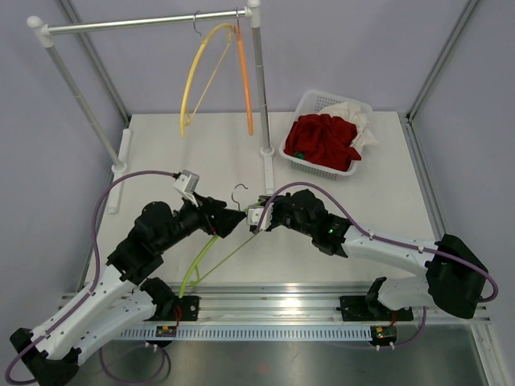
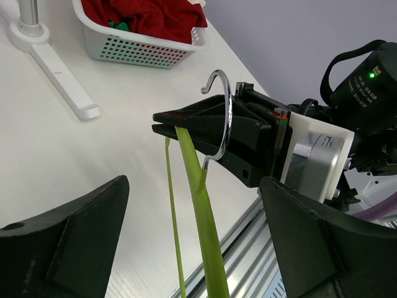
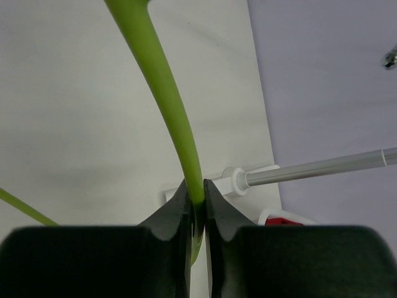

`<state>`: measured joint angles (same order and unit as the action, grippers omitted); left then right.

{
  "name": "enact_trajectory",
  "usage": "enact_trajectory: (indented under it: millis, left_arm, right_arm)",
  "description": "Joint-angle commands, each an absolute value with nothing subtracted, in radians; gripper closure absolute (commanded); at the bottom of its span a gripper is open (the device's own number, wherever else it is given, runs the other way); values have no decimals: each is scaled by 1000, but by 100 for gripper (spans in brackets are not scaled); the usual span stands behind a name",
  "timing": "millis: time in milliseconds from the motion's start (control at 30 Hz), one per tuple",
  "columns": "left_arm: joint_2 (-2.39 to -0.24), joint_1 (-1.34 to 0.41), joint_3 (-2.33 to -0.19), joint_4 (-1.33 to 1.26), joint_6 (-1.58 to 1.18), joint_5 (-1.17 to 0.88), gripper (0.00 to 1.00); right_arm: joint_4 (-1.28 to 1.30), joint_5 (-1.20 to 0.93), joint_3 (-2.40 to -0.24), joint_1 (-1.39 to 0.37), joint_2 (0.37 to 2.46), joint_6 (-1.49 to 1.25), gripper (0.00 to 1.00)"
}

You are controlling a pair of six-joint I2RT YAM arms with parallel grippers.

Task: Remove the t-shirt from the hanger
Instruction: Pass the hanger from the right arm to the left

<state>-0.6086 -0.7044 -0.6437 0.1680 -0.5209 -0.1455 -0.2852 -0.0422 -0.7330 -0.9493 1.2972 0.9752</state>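
So the red t-shirt (image 1: 322, 138) is lying crumpled in the white basket (image 1: 315, 167) at the far right of the table, with a white cloth (image 1: 356, 114) bunched behind it. It's well apart from the green hanger (image 3: 167, 93).

That hanger is down near the front middle, and the right gripper (image 3: 197, 202) has its jaws pinched tight on the green plastic of one shoulder, some way out from the metal hook (image 2: 223, 115). The hook points up and away from the arms, and the rest of the hanger trails down toward the near edge.

The left gripper (image 2: 193, 181) sits right across from it with its fingers spread wide, holding nothing. The hanger's neck is in front of the gap. Can't tell if the fingers touch it.

The surface is a plain white table (image 1: 161, 161) with an aluminium rail (image 1: 273, 310) along the near edge where both arms are bolted. Purple cables (image 1: 100, 217) loop off each arm.

A white clothes rack (image 1: 145, 22) stands at the back. A yellow hanger (image 1: 193, 72) and an orange hanger (image 1: 244, 80) hang off its bar near the right post. The walls all round are pale lilac-grey panels with metal framing.
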Motion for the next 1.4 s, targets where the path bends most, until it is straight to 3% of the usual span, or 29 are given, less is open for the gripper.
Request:
enact_trajectory:
  millis: [0, 167, 233, 733, 867, 1133, 1367]
  left_arm:
    - [-583, -704, -632, 143, -515, -130, 12]
    - [-587, -704, -632, 149, -502, -135, 21]
    - [-613, -704, -641, 153, -491, -129, 28]
    - [-692, -750, -687, 201, -449, -5, 50]
    - [-704, -756, -693, 204, -445, -9, 62]
    - [-722, -778, -704, 207, -433, -5, 59]
    - [-727, -795, -712, 209, -422, -5, 77]
  right_arm:
    - [-393, -12, -746, -959, 1266, 991, 100]
    - [-390, -6, -755, -959, 1270, 996, 100]
    - [-377, -9, -759, -959, 1269, 997, 100]
    - [-256, 43, -841, -989, 1312, 1008, 100]
    - [-249, 52, -848, -994, 1316, 1009, 100]
    - [-238, 94, -877, -996, 1347, 1009, 100]
    - [-244, 129, -890, -996, 1355, 1005, 100]
